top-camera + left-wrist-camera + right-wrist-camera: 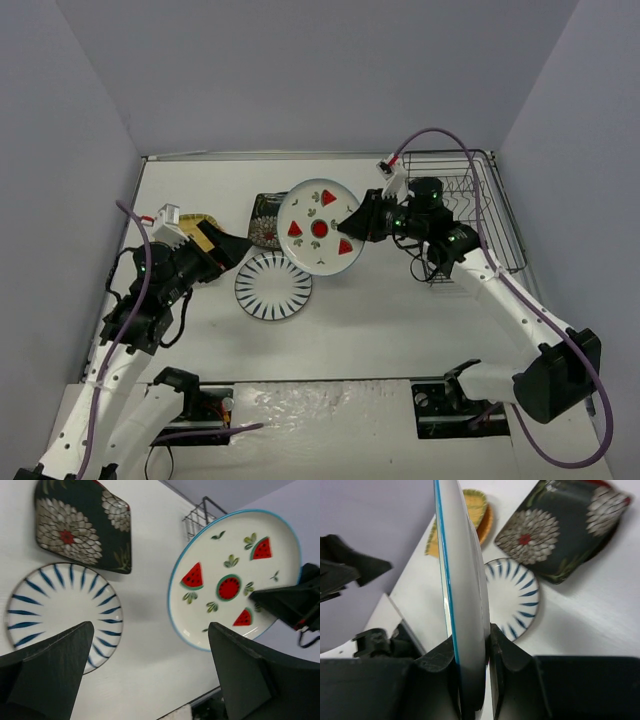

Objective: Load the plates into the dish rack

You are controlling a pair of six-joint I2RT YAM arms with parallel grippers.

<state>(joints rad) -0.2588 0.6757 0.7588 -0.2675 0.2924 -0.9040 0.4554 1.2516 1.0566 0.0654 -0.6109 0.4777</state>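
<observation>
Gripping the watermelon plate by its right rim, the right gripper holds it up off the table, face tilted toward the ceiling. From the wrist view its two fingers are pinched close together, one on each face of the rim. The left gripper sits just to the left of that plate with its jaws spread wide and nothing between them, not touching it. Flat on the table below lies the striped plate, and just behind it the black floral plate. Farther left, the yellow plate rests on top of the orange-brown plate. The dish rack stands at the far right of the table, beyond the right arm's wrist and apart from the raised plate.
</observation>
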